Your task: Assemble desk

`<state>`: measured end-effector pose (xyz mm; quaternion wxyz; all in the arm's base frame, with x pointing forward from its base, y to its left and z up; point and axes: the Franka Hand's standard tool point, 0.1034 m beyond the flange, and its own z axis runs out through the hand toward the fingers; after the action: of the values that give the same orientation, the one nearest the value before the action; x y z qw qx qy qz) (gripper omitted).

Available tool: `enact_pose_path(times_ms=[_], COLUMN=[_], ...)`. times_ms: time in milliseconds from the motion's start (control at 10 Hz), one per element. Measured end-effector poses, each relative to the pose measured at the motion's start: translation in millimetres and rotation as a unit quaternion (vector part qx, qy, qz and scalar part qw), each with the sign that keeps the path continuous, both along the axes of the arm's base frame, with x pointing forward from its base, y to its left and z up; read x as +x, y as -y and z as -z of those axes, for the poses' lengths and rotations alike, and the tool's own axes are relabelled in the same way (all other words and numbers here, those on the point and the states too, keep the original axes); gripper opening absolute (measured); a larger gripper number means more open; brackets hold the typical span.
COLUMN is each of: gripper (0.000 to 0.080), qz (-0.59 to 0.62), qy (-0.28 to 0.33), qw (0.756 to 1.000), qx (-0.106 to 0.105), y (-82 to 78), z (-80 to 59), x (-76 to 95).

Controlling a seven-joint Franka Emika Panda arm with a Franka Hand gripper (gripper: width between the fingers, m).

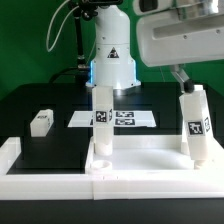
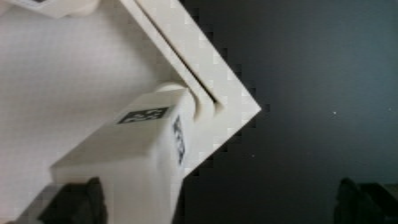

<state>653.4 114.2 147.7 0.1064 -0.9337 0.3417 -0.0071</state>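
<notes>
Black and rimmed with white bars (image 1: 20, 165), the surface (image 1: 30, 100) held a desk that looked about half built. Toward the edge on the exterior view's left, a loose leg (image 1: 41, 122) lay on its side, well apart from everything else. Next came the left leg (image 1: 101, 125), upright in the panel's left back corner with its tag facing the camera. Behind it, mid-surface, lay the marker board (image 1: 135, 118). The panel (image 1: 145, 160) sat along the near edge, reaching to the near corner on the exterior view's right. At its right front corner stood a leg (image 1: 193, 125), tilted, directly beneath the arm, with another upright behind it.

In the wrist view the jaws stood apart. A leg (image 2: 143, 150), probably one of the right ones, ran from a panel (image 2: 89, 70) corner toward one finger (image 2: 71, 205), while the other finger (image 2: 365, 200) was well clear of it, so nothing was clamped. Whether that leg was fully seated could not be told.

By my reckoning three legs were placed and one remained. All four were in view, one partly hidden behind the tilted leg.
</notes>
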Motion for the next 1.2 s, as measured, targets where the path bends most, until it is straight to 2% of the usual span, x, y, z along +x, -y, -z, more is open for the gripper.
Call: enact_pose_path(times_ms=[200, 400, 700, 900, 1200], gripper=[0.0649, 0.0648, 0.0648, 0.0648, 0.0648], qz=[0.003, 0.007, 0.008, 0.011, 0.02], qy=[0.024, 0.022, 0.025, 0.031, 0.028], qw=[1.0, 1.0, 1.0, 0.999, 0.999], qx=[-0.011, -0.011, -0.011, -0.02, -0.025], y=[3.6, 7.5, 14.6, 17.8, 18.7], z=[0.5, 0.7, -1.7, 12.3, 22.6], x=[-5.6, -13.0, -14.2, -15.4, -15.8])
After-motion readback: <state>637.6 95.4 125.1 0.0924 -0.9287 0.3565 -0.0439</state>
